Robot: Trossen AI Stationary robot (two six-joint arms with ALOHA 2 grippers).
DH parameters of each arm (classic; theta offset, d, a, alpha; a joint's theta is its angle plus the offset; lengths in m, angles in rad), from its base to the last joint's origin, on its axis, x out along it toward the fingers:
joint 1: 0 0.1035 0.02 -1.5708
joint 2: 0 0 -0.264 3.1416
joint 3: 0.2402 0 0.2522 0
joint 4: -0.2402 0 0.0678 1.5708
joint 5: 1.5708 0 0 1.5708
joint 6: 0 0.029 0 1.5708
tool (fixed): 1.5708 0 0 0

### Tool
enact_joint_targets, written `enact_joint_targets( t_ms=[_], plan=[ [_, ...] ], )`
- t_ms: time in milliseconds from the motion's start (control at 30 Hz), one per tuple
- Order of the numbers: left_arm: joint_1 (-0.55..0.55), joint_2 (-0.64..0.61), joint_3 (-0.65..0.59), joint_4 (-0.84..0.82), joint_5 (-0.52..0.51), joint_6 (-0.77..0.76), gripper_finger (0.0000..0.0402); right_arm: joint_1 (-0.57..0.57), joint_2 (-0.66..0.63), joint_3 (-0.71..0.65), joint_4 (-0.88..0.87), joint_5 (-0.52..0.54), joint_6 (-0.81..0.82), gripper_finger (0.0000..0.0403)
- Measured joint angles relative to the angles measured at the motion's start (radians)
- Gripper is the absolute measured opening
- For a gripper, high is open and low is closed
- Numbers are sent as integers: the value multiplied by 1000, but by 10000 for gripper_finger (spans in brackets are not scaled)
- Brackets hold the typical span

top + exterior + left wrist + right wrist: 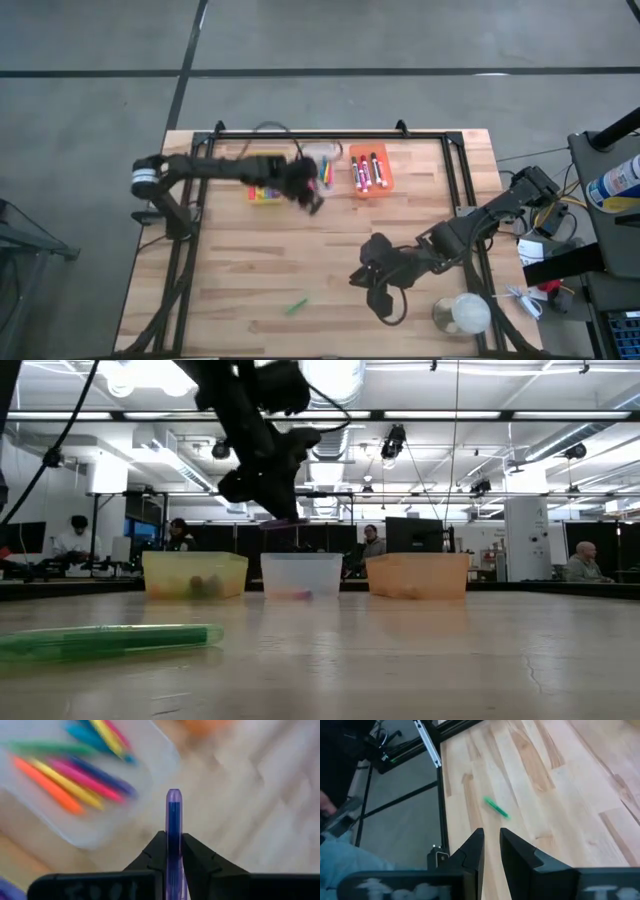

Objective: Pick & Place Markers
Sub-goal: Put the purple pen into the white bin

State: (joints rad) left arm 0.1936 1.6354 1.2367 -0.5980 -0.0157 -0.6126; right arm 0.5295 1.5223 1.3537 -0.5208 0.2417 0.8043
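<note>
The left gripper (170,845) was pinching a purple marker (173,820) btwn its fingers, the pen poking out fwd past the tips. In the overhead view it hung at the far side of the table, just beside the clear bin (322,165), which sat btwn the yellow bin (264,192) and the orange bin (371,172). The left wrist view showed the clear bin holding a bunch of markers already: orange, yellow, pink, purple, green, blue. The held pen wasn't over it yet; it looked off to one side of the rim.

The orange bin had approx. four markers lying in it, white-bodied w/ red or dark caps. The yellow bin held a few colored things too, too small to make out.

The right gripper (491,845) hovered above the near-right part of the table w/ its fingers close together, a narrow gap showing, nothing btwn them. One green marker (295,306) lay loose on the bare wood toward the near edge, well apart from the bins.

Judging by that, the job was nearly done: most pens were binned, the purple one was on its way in, and the green one looked like the last to fetch. The right arm seemed better placed for it.
</note>
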Motion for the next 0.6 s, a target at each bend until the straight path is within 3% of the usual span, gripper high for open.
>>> enact_joint_targets(
  t_ms=[267, 600],
  plan=[
    [247, 57, 95, 113, 118, 6, 39, 1, 3, 0, 5, 23, 0, 56],
    [354, 179, 151, 74, 182, -69, 56, 1, 3, 0, 15, 26, 0, 56]
  ],
)
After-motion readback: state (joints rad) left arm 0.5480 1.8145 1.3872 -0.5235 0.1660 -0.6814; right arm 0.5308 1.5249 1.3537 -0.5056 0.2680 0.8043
